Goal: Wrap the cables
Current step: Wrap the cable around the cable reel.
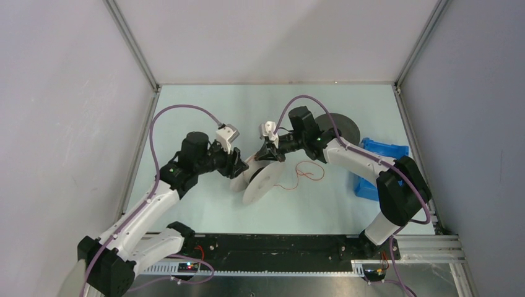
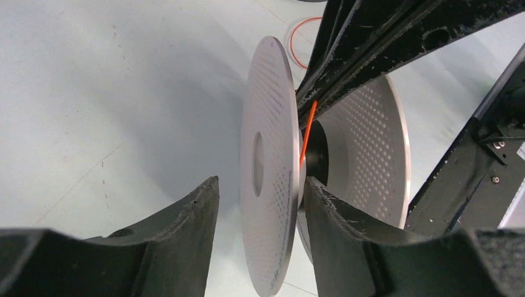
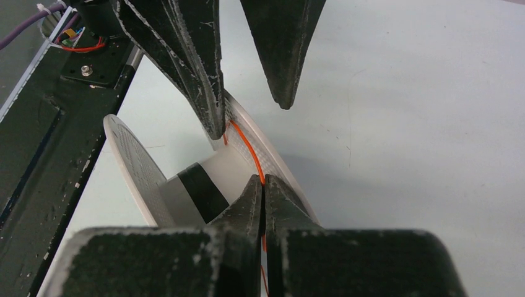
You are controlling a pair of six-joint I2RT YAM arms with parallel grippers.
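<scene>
A thin reddish cable [image 1: 303,173] lies in loose loops on the table right of a white flanged spool [image 1: 263,182] that stands on its rims. My right gripper [image 3: 264,182] is shut on this cable [image 3: 244,145] right at the spool's hub; from the pinch the cable runs up the inside of one flange. My left gripper [image 2: 261,180] is open and straddles the near flange [image 2: 272,154]. Its right finger sits against the flange's inner side and its left finger stands apart. The cable [image 2: 308,133] shows between the flanges under my right gripper [image 2: 303,102]. No blue cable is in view.
A dark grey spool [image 1: 340,127] stands behind my right arm. A blue bin [image 1: 377,164] sits at the right edge of the table. Lilac arm cables arch over both arms. Grey walls close in the table on the left, back and right.
</scene>
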